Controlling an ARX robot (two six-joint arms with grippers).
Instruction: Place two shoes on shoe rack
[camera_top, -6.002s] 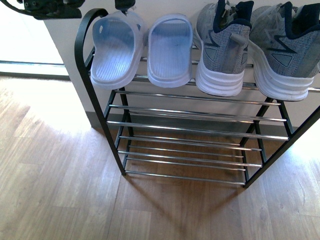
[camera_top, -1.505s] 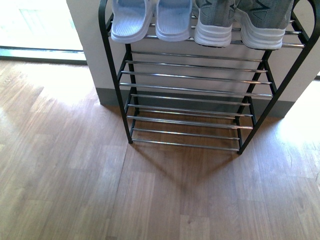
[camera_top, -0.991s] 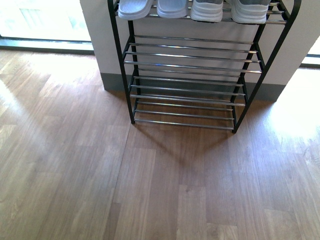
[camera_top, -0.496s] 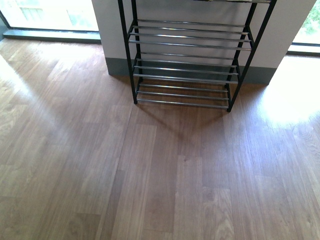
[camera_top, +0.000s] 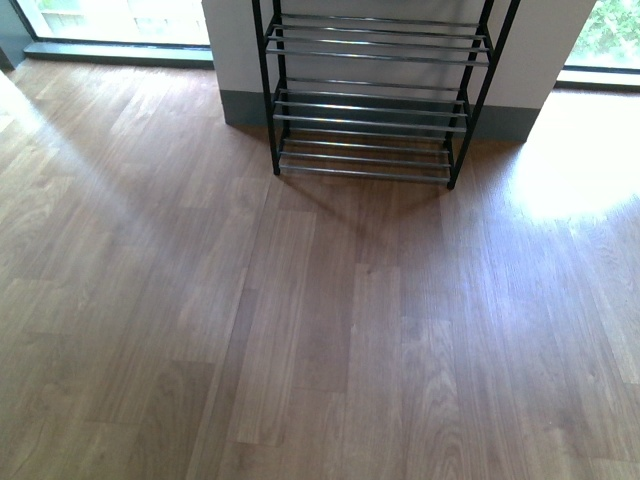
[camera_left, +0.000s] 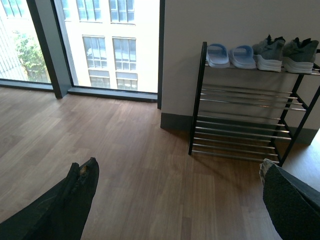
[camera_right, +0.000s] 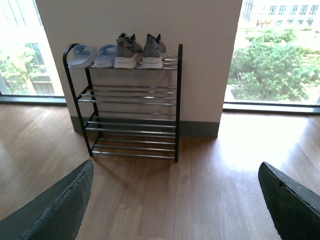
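The shoe rack (camera_top: 372, 100) stands against a white wall; the front view cuts off its top shelf. Only the right wrist view takes in the whole shoe rack (camera_left: 245, 122) (camera_right: 131, 107). On its top shelf sit two pale blue slide sandals (camera_left: 230, 55) (camera_right: 93, 55) and two grey knit sneakers (camera_left: 285, 54) (camera_right: 139, 51), side by side. My left gripper (camera_left: 177, 197) is open with only bare floor between its dark fingers (camera_left: 75, 200). My right gripper (camera_right: 175, 200) is open too, well back from the rack and holding nothing.
Wooden plank floor (camera_top: 320, 330) stretches from the rack toward me. Tall windows (camera_left: 107, 42) (camera_right: 277, 50) flank the wall section behind the rack. A grey skirting board (camera_top: 245, 108) runs along the wall's foot.
The front view has pulled back from the rack: the shoes on the top shelf have slid out of its top edge and more floor shows.
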